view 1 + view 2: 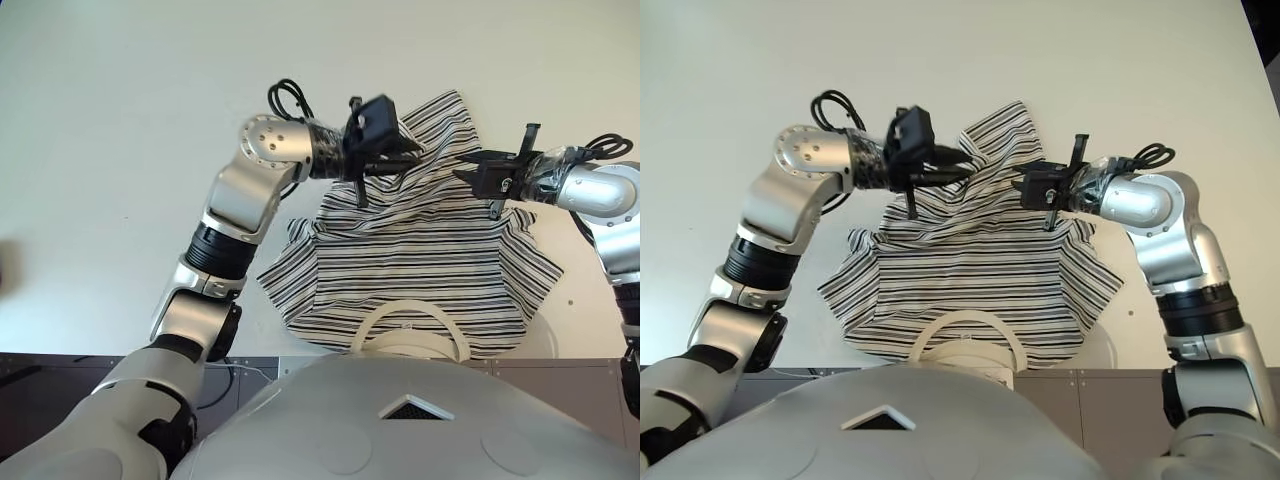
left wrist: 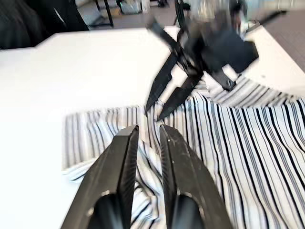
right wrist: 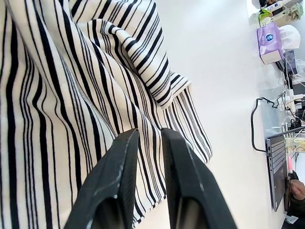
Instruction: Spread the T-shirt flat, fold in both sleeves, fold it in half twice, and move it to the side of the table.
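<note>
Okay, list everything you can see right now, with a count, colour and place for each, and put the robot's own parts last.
T-shirt: one, white with black stripes, partly spread and still rumpled on the table, with its white collar on the side nearest the robot.
Table: one, white, under the T-shirt.
Box: one, purple, on a cluttered surface past the table's edge.
Cable: one, black, near that same edge.
Laptop: one, apparently open, grey frame, beside the cable.
Left gripper: one, black, over the T-shirt's far half.
Right gripper: one, black, over the T-shirt's far half, facing the left gripper.
</note>
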Robot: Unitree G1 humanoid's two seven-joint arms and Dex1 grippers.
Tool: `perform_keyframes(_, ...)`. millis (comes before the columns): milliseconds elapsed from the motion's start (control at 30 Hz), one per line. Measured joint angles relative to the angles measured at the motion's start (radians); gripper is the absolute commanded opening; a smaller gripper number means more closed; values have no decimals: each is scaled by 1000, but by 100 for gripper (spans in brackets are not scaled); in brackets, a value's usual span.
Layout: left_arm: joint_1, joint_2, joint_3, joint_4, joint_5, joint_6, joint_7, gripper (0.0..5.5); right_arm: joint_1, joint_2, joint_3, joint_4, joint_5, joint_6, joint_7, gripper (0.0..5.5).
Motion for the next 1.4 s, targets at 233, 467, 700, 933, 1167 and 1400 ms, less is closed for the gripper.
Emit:
perform_keyframes(233, -11, 236, -88, 527, 345, -608, 167, 126, 4, 4, 4, 7, -2, -4, -1, 90)
perform_keyframes(467, -103, 146, -139, 807, 399, -926, 227, 205, -11, 4, 11, 21, -2, -24, 7, 90)
perform_keyframes(700, -184, 48, -166, 988, 399, -1057, 208, 205, -18, 8, 26, 38, -12, -32, 5, 90)
perform_keyframes(933, -209, -27, -139, 1089, 387, -1136, 212, 205, -38, 21, 41, 45, -23, -40, -4, 90)
perform_keyframes(1167, -176, -109, -74, 865, 259, -1229, 252, 205, -36, 27, 43, 50, -39, -42, -24, 90)
perform_keyframes(1400, -25, -33, -59, 542, 154, -1099, 162, 205, 7, 26, 43, 46, -43, -43, -45, 90)
